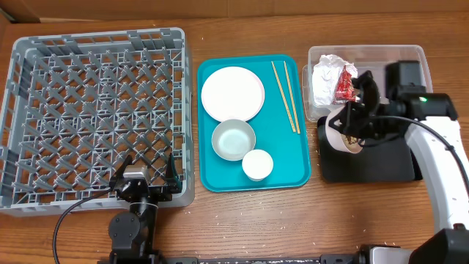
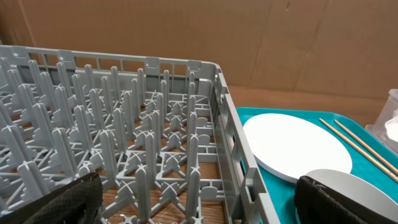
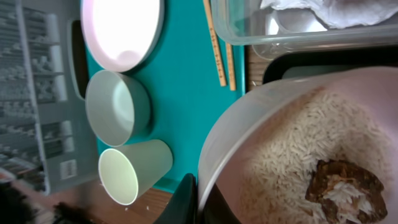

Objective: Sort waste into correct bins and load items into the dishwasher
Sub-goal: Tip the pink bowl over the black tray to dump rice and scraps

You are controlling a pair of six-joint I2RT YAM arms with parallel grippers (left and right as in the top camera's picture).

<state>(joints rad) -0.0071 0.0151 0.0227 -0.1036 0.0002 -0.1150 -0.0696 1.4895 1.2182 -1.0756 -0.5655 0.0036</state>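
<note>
My right gripper (image 1: pixel 353 117) is shut on the rim of a whitish bowl (image 1: pixel 338 136) and holds it tilted over the black tray (image 1: pixel 381 165). In the right wrist view my right gripper (image 3: pixel 200 202) pinches this bowl (image 3: pixel 249 124), which holds white rice grains (image 3: pixel 311 146) and a brown lump (image 3: pixel 342 183). The crumpled napkin (image 1: pixel 325 77) and red wrapper (image 1: pixel 344 88) lie in the clear tub (image 1: pixel 381 53). The plate (image 1: pixel 232 93), second bowl (image 1: pixel 233 139), cup (image 1: pixel 257 164) and chopsticks (image 1: pixel 286 95) lie on the teal tray (image 1: pixel 293 172). My left gripper (image 1: pixel 144 176) is open and empty at the front edge of the grey dish rack (image 1: pixel 102 35).
The left wrist view shows the rack's pegs (image 2: pixel 124 124), the plate (image 2: pixel 295 146), a bowl's edge (image 2: pixel 348 186) and the chopsticks (image 2: pixel 360 146). A few rice grains lie on the wooden table (image 1: pixel 256 220) between the teal tray and the black tray.
</note>
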